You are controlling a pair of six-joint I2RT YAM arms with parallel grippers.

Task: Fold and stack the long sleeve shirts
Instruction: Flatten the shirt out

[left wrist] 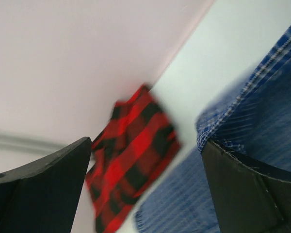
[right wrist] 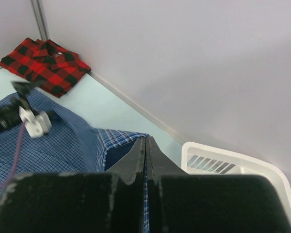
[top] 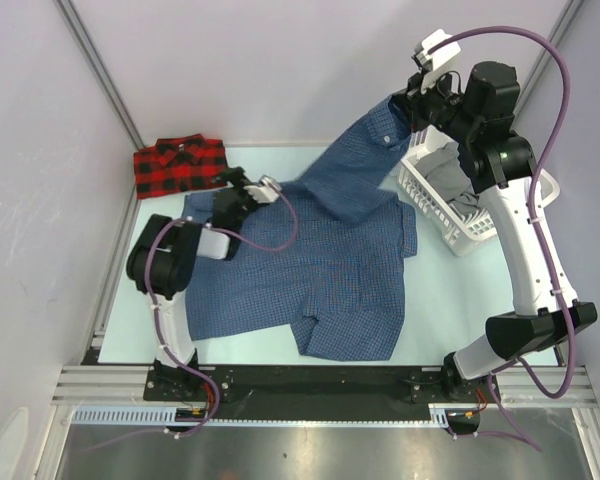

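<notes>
Top external view: we see a dark blue fine-check cloth shirt [top: 320, 280] spread over the pale table [top: 430, 320], with one part lifted toward the far right.
Right gripper [top: 407, 105]: raised above the table, fingers pressed together on the lifted blue cloth. In our right wrist view, check fabric sits pinched between them.
Left gripper [top: 252, 184]: fingers spread wide and holding nothing, at the blue shirt's far-left part. We cannot tell whether it touches the cloth.
Red-and-black plaid flannel shirt [top: 178, 165]: folded in the far-left corner, near the blue shirt.
White slatted plastic basket [top: 432, 212]: right of the blue shirt, with grey cloth [top: 448, 170] inside.
</notes>
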